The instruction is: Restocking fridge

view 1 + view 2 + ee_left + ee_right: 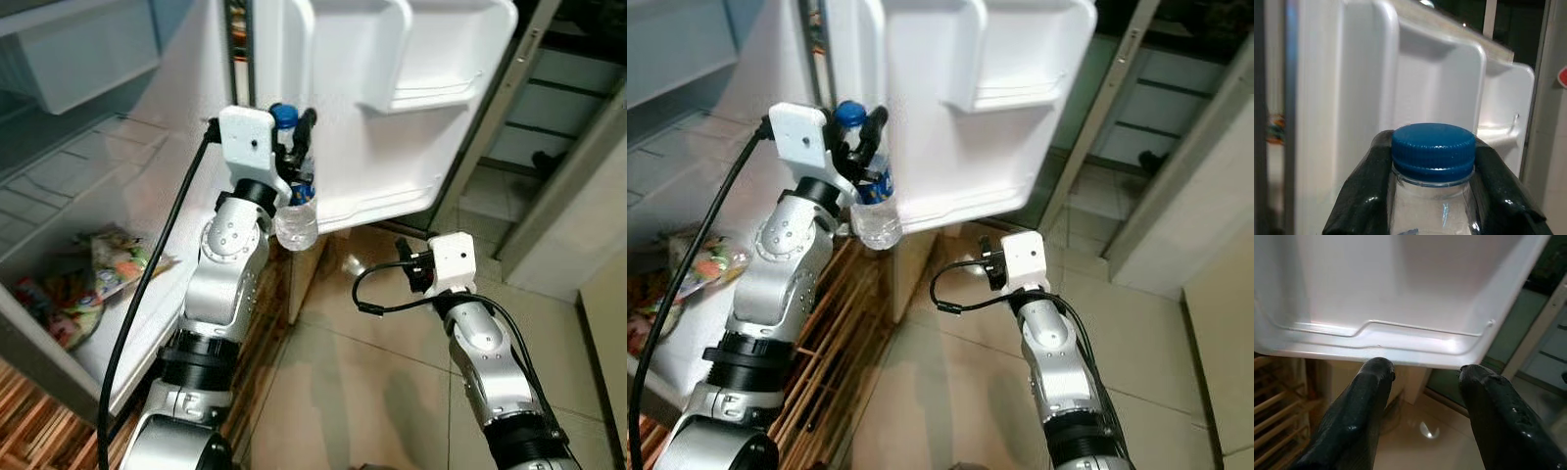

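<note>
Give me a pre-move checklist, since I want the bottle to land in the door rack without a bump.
1. Left gripper shut on bottle: ok, fingers flank the neck under the blue cap.
2. Fridge door open: ok.
3. Bottom door rack free: ok for the part seen; it holds nothing.
4. Bottle above the rack's wire rail: not ok; its base hangs beside the door's lower edge.
5. Right gripper out of the path: cannot tell; it is open, just below the door.
</note>
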You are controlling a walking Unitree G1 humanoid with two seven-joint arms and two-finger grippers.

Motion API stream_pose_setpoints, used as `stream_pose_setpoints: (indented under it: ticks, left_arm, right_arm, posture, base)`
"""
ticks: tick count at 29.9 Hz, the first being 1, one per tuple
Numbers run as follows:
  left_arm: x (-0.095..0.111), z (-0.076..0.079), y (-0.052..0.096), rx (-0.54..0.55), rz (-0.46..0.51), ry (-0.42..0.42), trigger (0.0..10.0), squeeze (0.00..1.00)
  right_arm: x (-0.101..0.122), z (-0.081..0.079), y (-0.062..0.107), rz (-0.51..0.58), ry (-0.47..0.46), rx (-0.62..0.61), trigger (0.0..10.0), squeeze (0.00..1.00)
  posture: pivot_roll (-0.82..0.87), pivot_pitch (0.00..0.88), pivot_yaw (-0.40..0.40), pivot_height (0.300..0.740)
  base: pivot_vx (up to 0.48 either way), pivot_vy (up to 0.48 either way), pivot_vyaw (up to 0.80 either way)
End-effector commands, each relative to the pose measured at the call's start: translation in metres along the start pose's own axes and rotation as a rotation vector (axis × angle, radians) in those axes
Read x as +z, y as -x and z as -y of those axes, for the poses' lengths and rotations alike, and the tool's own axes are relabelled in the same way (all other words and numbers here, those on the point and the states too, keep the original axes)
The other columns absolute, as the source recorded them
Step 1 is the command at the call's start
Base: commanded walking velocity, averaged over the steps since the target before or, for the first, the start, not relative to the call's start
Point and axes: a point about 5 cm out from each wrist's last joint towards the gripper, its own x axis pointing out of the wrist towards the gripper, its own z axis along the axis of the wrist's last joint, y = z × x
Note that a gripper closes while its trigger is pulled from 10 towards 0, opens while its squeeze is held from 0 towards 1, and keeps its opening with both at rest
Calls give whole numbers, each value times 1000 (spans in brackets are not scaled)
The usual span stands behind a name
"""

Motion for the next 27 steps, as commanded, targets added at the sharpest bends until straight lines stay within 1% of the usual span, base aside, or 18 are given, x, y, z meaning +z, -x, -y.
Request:
stream_pose_setpoints:
  ticks: [1, 2, 3, 7, 8, 10, 13, 14, 15, 18, 20, 21, 22, 23, 26, 27]
  left_arm:
    - [4, 0, -1, 16, 15, 21, 10000, 0]
    - [2, 1, 1, 13, 9, 36, 10000, 0]
    - [-1, 5, 2, -21, 9, 34, 10000, 0]
    - [-4, 6, 1, -16, 6, 17, 10000, 0]
    - [-5, 6, 0, -10, 5, 15, 10000, 0]
    - [-4, 1, -3, 24, 9, 13, 10000, 0]
    - [-3, -1, -4, 32, 11, 7, 10000, 0]
    - [-2, -5, -5, 53, 15, -3, 10000, 0]
    - [-2, -9, -6, 81, 16, -19, 10000, 0]
    - [-2, -19, -6, 133, 12, -56, 10000, 0]
    - [-2, -25, -6, 161, 2, -105, 10000, 0]
    - [-4, -30, -6, 186, -12, -157, 10000, 0]
    - [-4, -30, -6, 186, -12, -157, 10000, 0]
    - [-6, -34, -6, 205, -23, -179, 10000, 0]
    - [-8, -36, -5, 200, -34, -200, 10000, 0]
    - [-13, -40, 1, 190, -59, -236, 10000, 0]
  right_arm:
    - [4, 5, 1, 12, -1, -18, 10000, 0]
    - [4, 5, 2, 10, 3, -21, 10000, 0]
    - [3, 6, 1, 1, -1, -33, 10000, 0]
    - [5, 3, -2, 3, 0, -15, 10000, 0]
    - [5, 3, -2, 4, 3, -9, 10000, 0]
    - [10, 4, -5, 7, 16, -3, 10000, 0]
    - [11, 4, -8, 11, 22, -2, 10000, 0]
    - [11, 4, -8, 14, 19, -7, 10000, 0]
    - [11, 3, -8, 17, 9, -15, 10000, 0]
    - [10, 0, -8, 20, -2, -14, 10000, 0]
    - [10, -4, -8, 20, -6, -5, 10000, 0]
    - [8, -6, -8, 17, -8, 1, 10000, 0]
    - [8, -6, -8, 17, -8, 1, 10000, 0]
    - [7, -9, -8, 13, -16, 5, 10000, 0]
    - [7, -12, -8, 16, -20, 11, 10000, 0]
    - [11, -10, -6, 28, -19, 0, 10000, 0]
  posture:
    - [-125, 0, -26, 740]
    - [-126, 0, -26, 740]
    - [-126, 0, -48, 740]
    - [-129, 0, -61, 740]
    - [-128, 0, -66, 740]
    - [-129, 0, -68, 740]
    - [-133, 0, -60, 740]
    - [-133, 0, -48, 740]
    - [-131, 0, -40, 740]
    - [-127, 0, -32, 740]
    - [-124, 0, -25, 740]
    - [-116, 0, -21, 740]
    - [-116, 0, -21, 740]
    - [-113, 0, -13, 740]
    - [-112, 0, 1, 740]
    - [-118, 0, 17, 740]
  base:
    - [0, -480, 0]
    - [0, -480, 0]
    - [0, -469, 0]
    - [0, -469, 0]
    - [0, -469, 0]
    - [0, -469, 694]
    - [0, -469, 679]
    - [0, -450, 656]
    - [274, -390, 0]
    - [0, 0, 0]
    - [0, 0, 0]
    - [0, 0, 0]
    - [0, 0, 0]
    - [0, 0, 0]
    - [0, 0, 0]
    - [0, 0, 0]
